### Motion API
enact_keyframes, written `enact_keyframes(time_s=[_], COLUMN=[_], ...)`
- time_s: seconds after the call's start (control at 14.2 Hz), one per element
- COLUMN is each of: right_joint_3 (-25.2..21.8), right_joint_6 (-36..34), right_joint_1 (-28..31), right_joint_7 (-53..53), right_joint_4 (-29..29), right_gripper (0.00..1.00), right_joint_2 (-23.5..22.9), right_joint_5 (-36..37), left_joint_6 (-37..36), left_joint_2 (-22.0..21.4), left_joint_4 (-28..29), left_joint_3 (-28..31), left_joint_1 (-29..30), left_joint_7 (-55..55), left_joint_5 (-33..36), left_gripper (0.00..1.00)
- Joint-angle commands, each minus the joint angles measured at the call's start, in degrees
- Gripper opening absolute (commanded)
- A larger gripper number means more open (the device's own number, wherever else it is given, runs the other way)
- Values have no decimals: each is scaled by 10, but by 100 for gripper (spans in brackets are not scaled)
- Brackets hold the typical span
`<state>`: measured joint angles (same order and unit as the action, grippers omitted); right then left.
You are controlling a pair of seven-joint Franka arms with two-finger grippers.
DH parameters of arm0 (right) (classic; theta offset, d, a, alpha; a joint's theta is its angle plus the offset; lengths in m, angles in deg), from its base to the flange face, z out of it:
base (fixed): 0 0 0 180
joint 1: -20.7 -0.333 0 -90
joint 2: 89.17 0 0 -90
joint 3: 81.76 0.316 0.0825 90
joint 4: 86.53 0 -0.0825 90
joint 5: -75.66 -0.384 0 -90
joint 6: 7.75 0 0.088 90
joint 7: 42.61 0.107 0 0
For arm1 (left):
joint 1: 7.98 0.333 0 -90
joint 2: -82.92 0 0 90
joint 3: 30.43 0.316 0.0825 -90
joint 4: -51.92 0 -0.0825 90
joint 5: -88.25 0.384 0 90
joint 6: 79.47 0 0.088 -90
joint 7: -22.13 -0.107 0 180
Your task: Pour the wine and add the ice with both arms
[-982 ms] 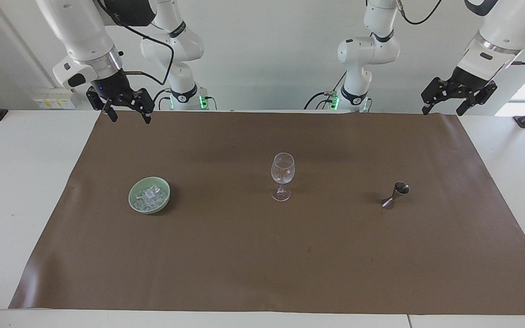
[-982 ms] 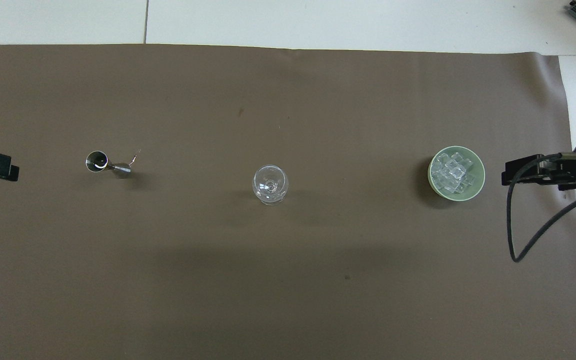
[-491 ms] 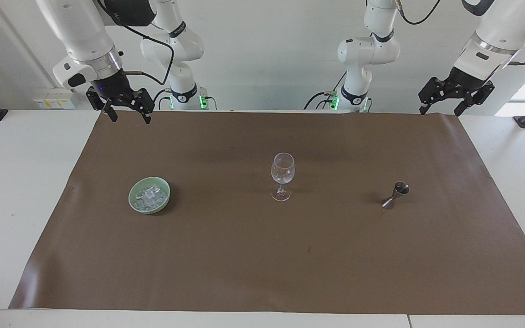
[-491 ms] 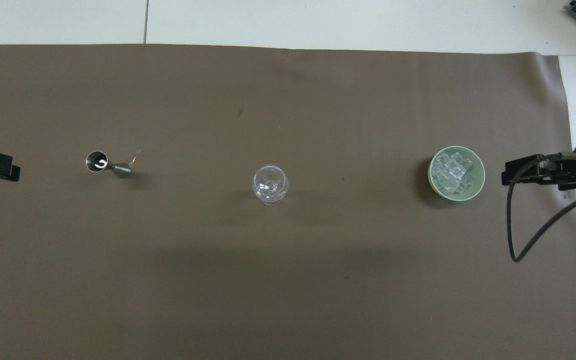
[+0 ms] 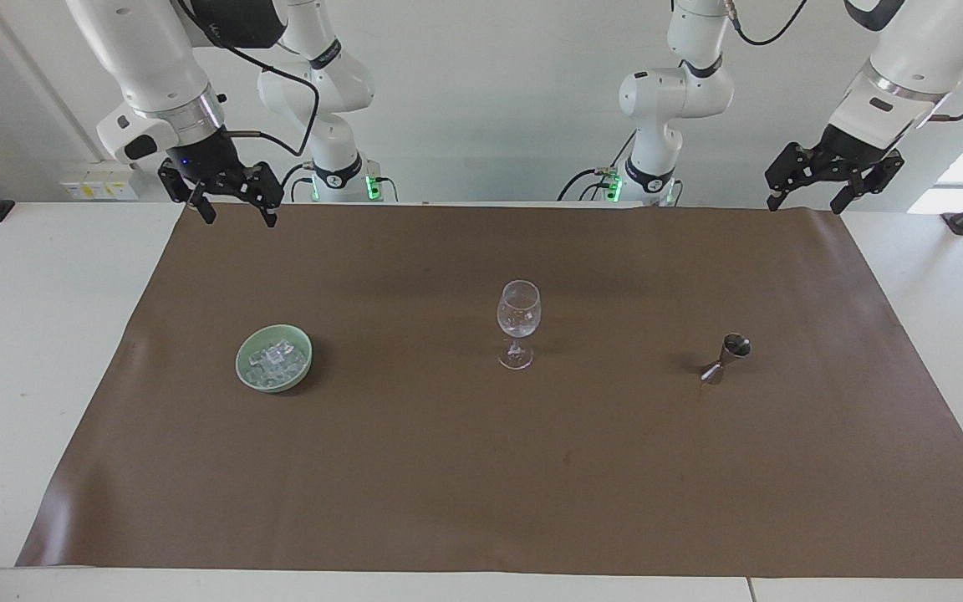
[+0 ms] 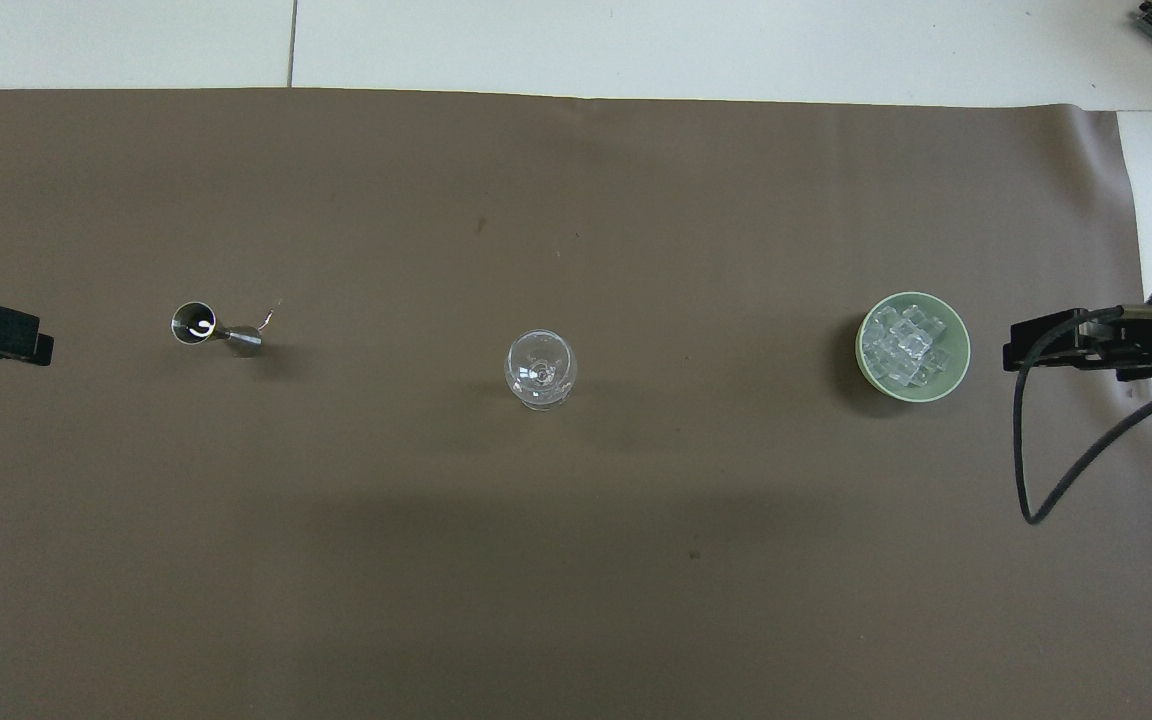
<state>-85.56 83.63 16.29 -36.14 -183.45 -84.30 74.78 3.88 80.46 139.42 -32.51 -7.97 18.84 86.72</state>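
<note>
Heaped in a green bowl (image 5: 273, 358), clear glassy ice (image 5: 277, 358) cubes glisten.

Brown mat (image 5: 481, 468), pale green bowl (image 5: 245, 354), whitish ice (image 5: 276, 358), silver jigger (image 5: 724, 361).

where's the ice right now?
The ice sits in the green bowl on the brown mat, toward the right arm's end of the table, beside the wine glass at mid-mat.

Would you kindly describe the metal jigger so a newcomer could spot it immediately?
On the brown mat, three things stand in a row: green bowl, wine glass, then the jigger toward the left arm's end. It alone is metal, a small hourglass-shaped double cone.
</note>
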Motion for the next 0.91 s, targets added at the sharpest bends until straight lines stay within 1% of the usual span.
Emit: enact_keyframes(time_s=[0.0,0.35,0.84], right_joint_3=[-2,-2,-2], right_joint_6=[6,6,6], right_joint_1=[-1,-1,-1], right_joint_7=[-15,-15,-15], right_joint_4=[-11,-11,-11], right_gripper=[100,100,100], right_joint_2=[9,9,9], right_joint_5=[-3,-3,-3], left_joint_6=[-5,-9,16], left_joint_2=[-12,-14,-10], left_joint_4=[14,15,7], left_joint_3=[6,2,-8], left_joint_1=[-8,-9,-14], left_joint_7=[-7,-8,-3], left_joint_5=[6,5,1], left_gripper=[100,100,100])
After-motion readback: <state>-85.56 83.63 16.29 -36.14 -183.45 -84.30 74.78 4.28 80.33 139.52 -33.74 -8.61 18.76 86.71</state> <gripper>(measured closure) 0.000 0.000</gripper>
